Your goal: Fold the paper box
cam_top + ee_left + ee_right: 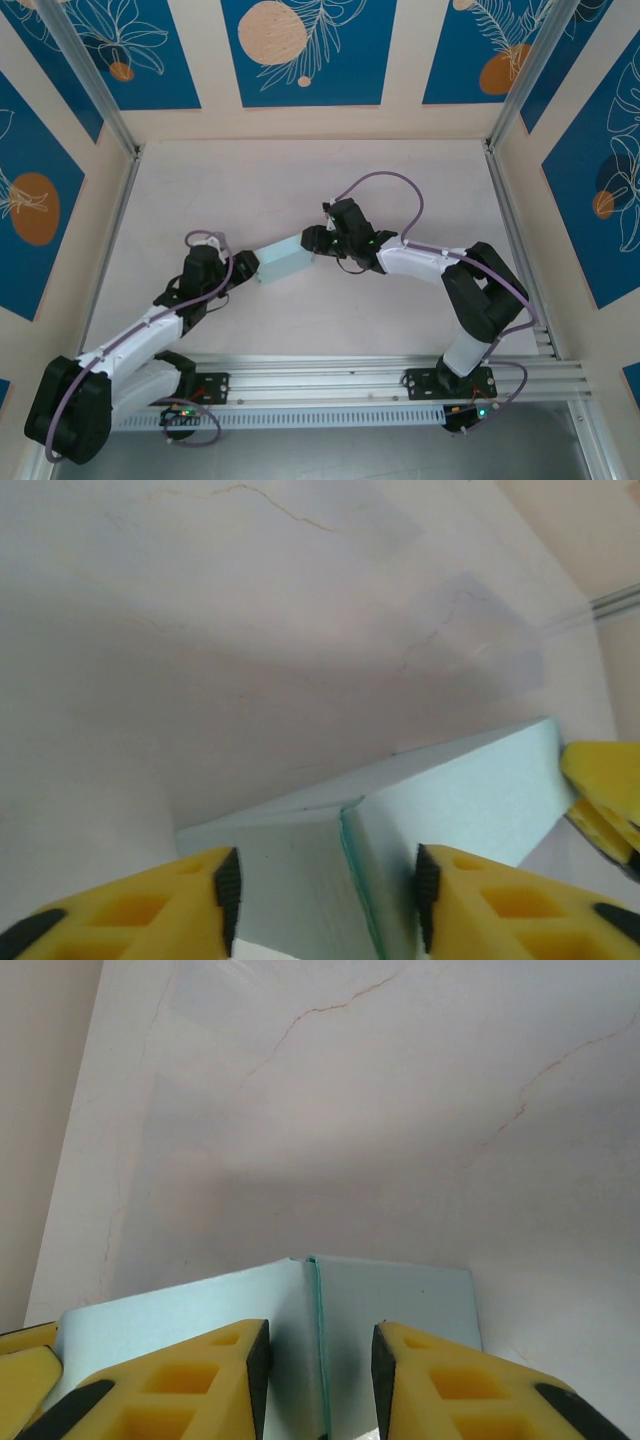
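Both arms are the same build. left arm (130,345) and right arm (440,265) have white link shells between chunky black joint housings (485,290). A lilac cable (385,178) runs along the outside of each arm and arcs loose near the wrist; the left arm has a smaller cable loop (205,238). Base blocks (455,385) are black, with a small green LED (481,411) lit beside each. Wrist ends are black. left gripper (325,890) and right gripper (320,1360) match: yellow moulded fingers (130,920) with rectangular recessed pockets, black pads (229,885) on the inner faces, and black patches further back on the yellow.
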Robot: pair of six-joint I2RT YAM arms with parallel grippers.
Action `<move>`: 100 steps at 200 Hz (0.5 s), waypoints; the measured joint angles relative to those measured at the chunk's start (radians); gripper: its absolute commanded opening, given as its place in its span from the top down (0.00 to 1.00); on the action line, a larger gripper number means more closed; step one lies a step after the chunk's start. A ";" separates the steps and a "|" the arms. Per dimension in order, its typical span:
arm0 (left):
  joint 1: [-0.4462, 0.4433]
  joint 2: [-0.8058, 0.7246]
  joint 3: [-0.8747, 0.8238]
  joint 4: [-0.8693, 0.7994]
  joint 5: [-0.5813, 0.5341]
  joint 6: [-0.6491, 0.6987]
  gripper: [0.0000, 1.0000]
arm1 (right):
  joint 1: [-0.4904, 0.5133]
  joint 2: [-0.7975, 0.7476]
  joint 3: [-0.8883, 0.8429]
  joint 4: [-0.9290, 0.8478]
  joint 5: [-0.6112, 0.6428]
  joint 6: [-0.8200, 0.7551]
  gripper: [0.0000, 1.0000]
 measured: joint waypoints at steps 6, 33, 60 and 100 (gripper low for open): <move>0.001 -0.002 -0.007 0.013 0.006 -0.008 0.63 | 0.000 0.000 0.000 0.000 0.000 0.000 0.67; 0.003 -0.004 -0.033 0.077 0.035 -0.036 0.76 | -0.001 0.002 0.000 0.004 -0.001 0.000 0.69; 0.009 0.005 -0.050 0.125 0.052 -0.045 0.82 | -0.002 0.002 0.000 0.005 -0.004 0.000 0.70; 0.017 0.039 -0.058 0.202 0.077 -0.040 0.95 | -0.013 0.002 0.000 0.007 -0.006 0.000 0.73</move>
